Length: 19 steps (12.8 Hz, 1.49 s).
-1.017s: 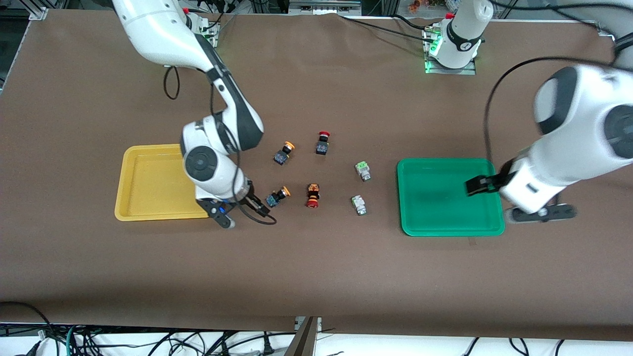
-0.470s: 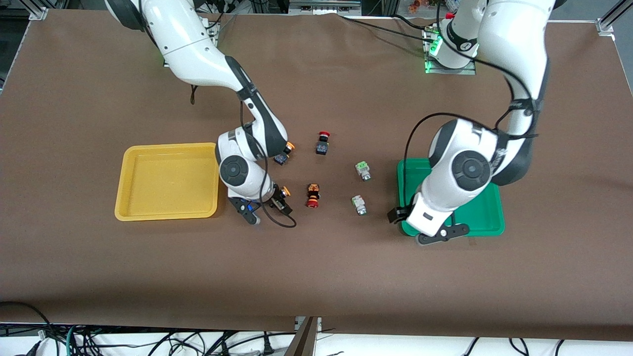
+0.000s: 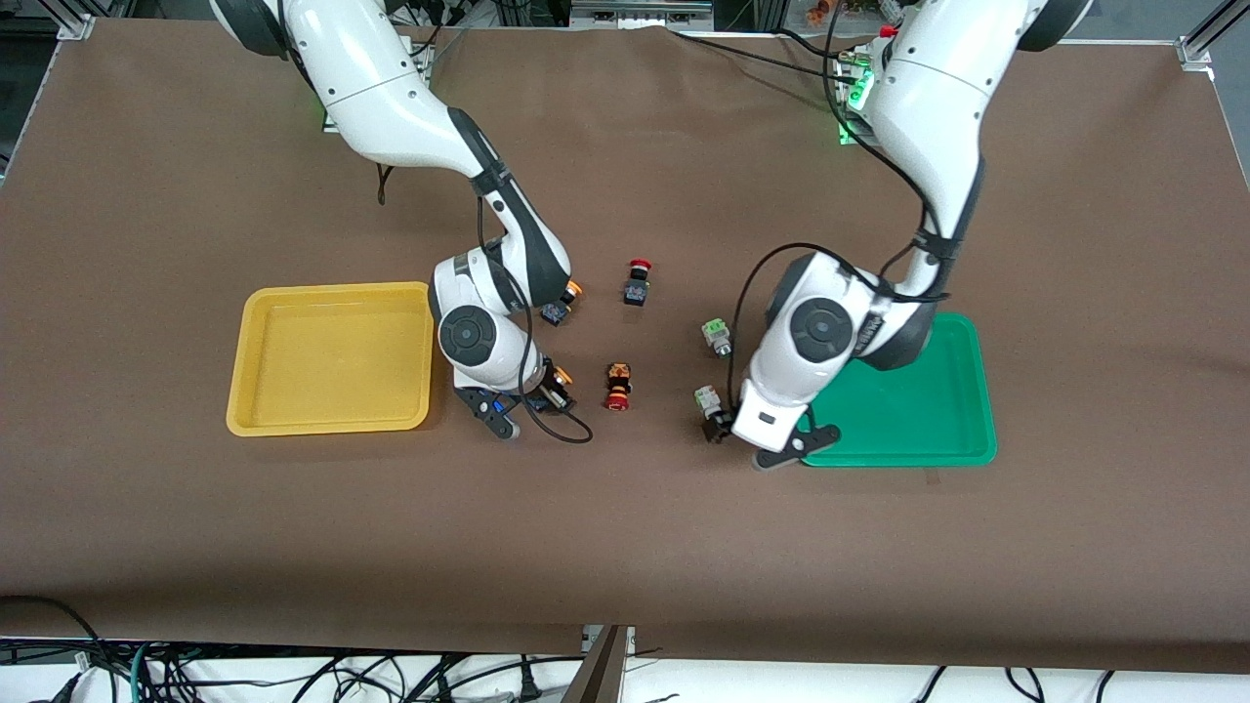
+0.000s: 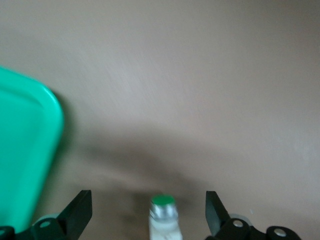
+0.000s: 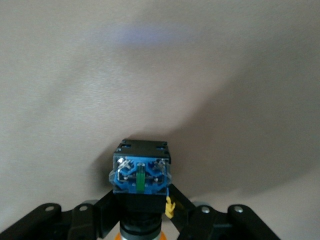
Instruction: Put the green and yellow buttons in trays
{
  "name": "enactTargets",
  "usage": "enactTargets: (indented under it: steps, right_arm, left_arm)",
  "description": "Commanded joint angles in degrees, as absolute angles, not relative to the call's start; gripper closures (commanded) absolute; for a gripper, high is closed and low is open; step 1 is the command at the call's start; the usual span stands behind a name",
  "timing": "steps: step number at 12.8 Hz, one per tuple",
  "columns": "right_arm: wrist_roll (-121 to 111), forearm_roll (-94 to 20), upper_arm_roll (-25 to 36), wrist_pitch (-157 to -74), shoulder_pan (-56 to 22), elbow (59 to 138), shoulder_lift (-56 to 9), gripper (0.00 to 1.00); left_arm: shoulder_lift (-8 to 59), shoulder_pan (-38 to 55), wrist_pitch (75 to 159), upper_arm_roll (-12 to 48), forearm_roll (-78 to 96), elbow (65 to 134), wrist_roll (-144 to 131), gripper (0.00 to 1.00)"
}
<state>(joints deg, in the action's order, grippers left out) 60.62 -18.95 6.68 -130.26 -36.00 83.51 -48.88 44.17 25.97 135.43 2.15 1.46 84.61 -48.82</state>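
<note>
My right gripper (image 3: 543,394) sits low on the table beside the yellow tray (image 3: 332,426). It is shut on a yellow-capped button (image 3: 558,378), and its fingers press the dark body (image 5: 142,172) in the right wrist view. The second yellow-capped button (image 3: 561,307) lies partly hidden by the right arm. My left gripper (image 3: 719,427) is open beside the green tray (image 3: 908,449). It is still above the green-capped button (image 3: 707,398) nearer the camera, which shows between the open fingers (image 4: 80,212) in the left wrist view (image 4: 163,205). The other green-capped button (image 3: 718,336) lies farther from the camera.
A red-capped button with a black body (image 3: 637,283) and a red-capped button with an orange-black body (image 3: 617,385) lie between the two arms. The green tray's corner (image 4: 30,150) shows in the left wrist view. Both trays hold nothing.
The left arm swung from over the green tray down toward the nearer green-capped button. The right gripper moved from the yellow tray's edge onto the yellow-capped button and closed on it.
</note>
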Motion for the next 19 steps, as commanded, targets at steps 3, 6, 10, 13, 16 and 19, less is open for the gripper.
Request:
enactTargets:
  steps: [3,6,10,13,16,19]
  right_arm:
    - [39.1,-19.1,16.1,-111.8,-35.0,84.9,-41.0,1.00]
    - [17.2,-18.3,26.2,-109.5,-35.1,92.7,-37.4,1.00]
    - [8.6,-18.8,30.3,-118.2,-35.0,104.6,-35.8,0.96]
    - [7.7,-20.4,30.3,-121.0,-35.0,107.1,-35.3,0.03]
    - [15.8,-24.0,29.6,-111.8,-35.6,100.8,-33.8,0.02]
    - [31.6,-30.0,28.1,-108.7,-40.4,96.9,-34.0,0.02]
  left_arm:
    - [46.6,30.0,137.4,1.5,-9.4,85.1,-59.5,0.00]
    - [46.8,30.8,136.8,1.6,-9.9,85.8,-60.9,0.13]
    - [46.9,30.8,136.8,2.5,-9.8,86.6,-61.1,0.94]
    - [46.0,29.8,135.4,4.0,-9.7,86.6,-60.6,1.00]
    - [40.4,23.1,127.7,6.6,-9.0,86.8,-45.8,1.00]
    - [31.3,14.6,123.7,6.3,-7.2,96.6,-15.7,1.00]
